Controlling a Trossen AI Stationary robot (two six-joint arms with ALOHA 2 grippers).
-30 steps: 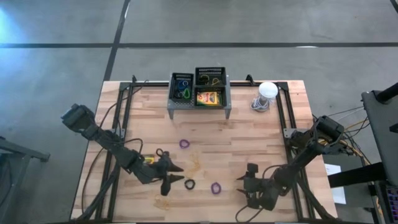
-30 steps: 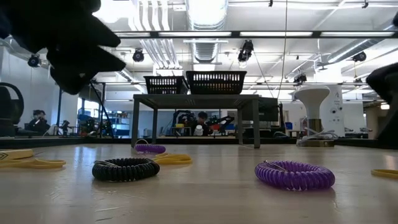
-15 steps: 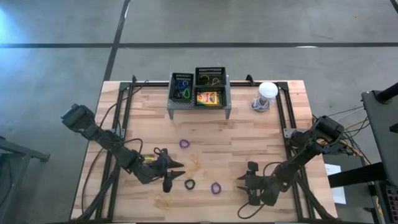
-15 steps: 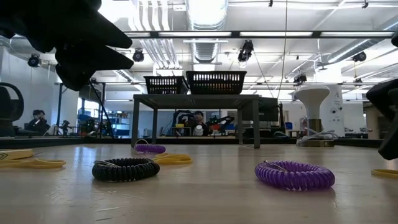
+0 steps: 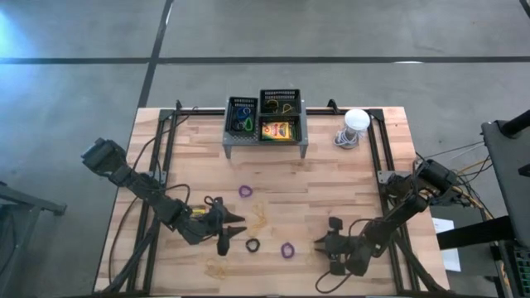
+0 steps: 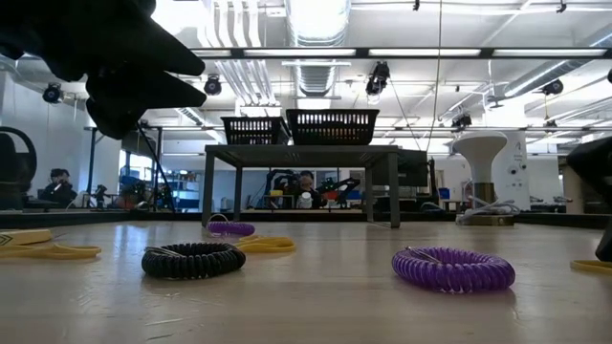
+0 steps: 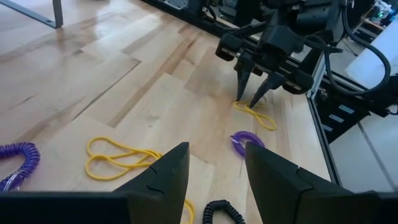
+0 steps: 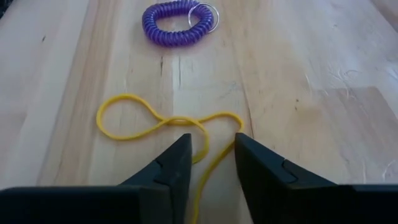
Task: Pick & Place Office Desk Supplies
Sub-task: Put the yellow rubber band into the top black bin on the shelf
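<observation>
A thin yellow rubber band (image 8: 163, 121), twisted into a figure eight, lies flat on the wooden table (image 5: 331, 182) near the front right. My right gripper (image 8: 211, 155) is low over the band's near end, open, with one strand running between its fingers. A purple loop band (image 5: 287, 249) and a black one (image 5: 252, 245) lie between the two grippers. A second purple loop (image 5: 245, 191) lies farther back. My left gripper (image 5: 232, 234) hovers open and empty at the front left, beside another yellow rubber band (image 7: 118, 158). My right gripper comes down slanting from the table's right. Its fingers (image 8: 176, 155) stand on either side of a strand at the rubber band's near end (image 8: 208, 158). The band lies slack on the table. Whether the fingers touch it I cannot tell.
A grey mesh rack (image 5: 265, 142) at the back holds black baskets with loop bands (image 5: 242, 122) and a crayon box (image 5: 279, 130). A white-domed round object (image 5: 354, 122) stands at the back right. Another yellow band (image 5: 217, 266) lies near the front edge.
My right gripper has come down toward the table, onto the yellow rubber band. My left gripper has turned a little in place.
</observation>
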